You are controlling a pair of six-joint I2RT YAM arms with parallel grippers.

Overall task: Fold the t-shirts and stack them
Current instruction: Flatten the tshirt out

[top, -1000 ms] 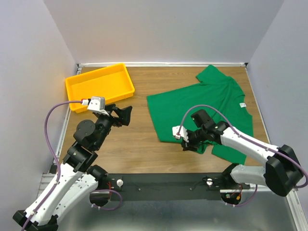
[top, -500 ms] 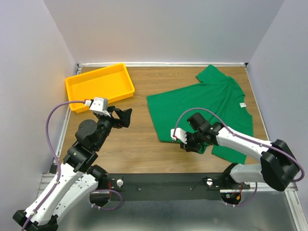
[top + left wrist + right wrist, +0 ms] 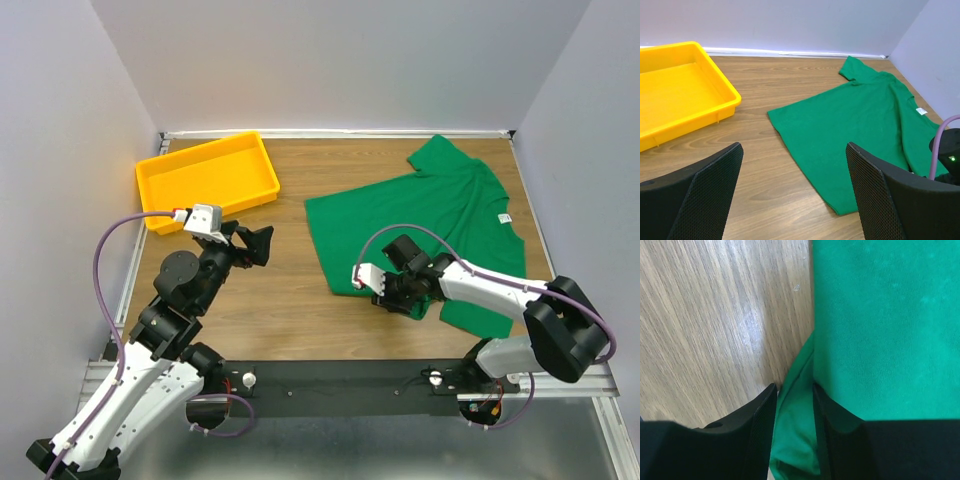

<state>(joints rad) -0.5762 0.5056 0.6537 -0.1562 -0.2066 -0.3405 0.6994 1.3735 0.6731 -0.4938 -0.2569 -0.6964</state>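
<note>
A green t-shirt point(image 3: 430, 210) lies spread on the wooden table at the right, its white neck tag point(image 3: 504, 217) toward the right edge. My right gripper point(image 3: 385, 298) is low at the shirt's near-left hem. In the right wrist view the hem of the t-shirt point(image 3: 880, 315) is bunched up between the two black fingers point(image 3: 762, 415), and the right gripper point(image 3: 794, 392) is closing on that fold. My left gripper point(image 3: 262, 243) hovers open above bare wood, left of the shirt. The left wrist view shows the t-shirt point(image 3: 855, 120) ahead of the open left gripper point(image 3: 792, 150).
A yellow plastic tray point(image 3: 200, 148) sits at the back left, its rim point(image 3: 725, 85) close to the left arm. White walls enclose the table on three sides. Bare wood lies between the tray and the shirt.
The right gripper has come down onto the shirt's near hem and its jaws have narrowed onto the cloth. The left arm has barely moved.
</note>
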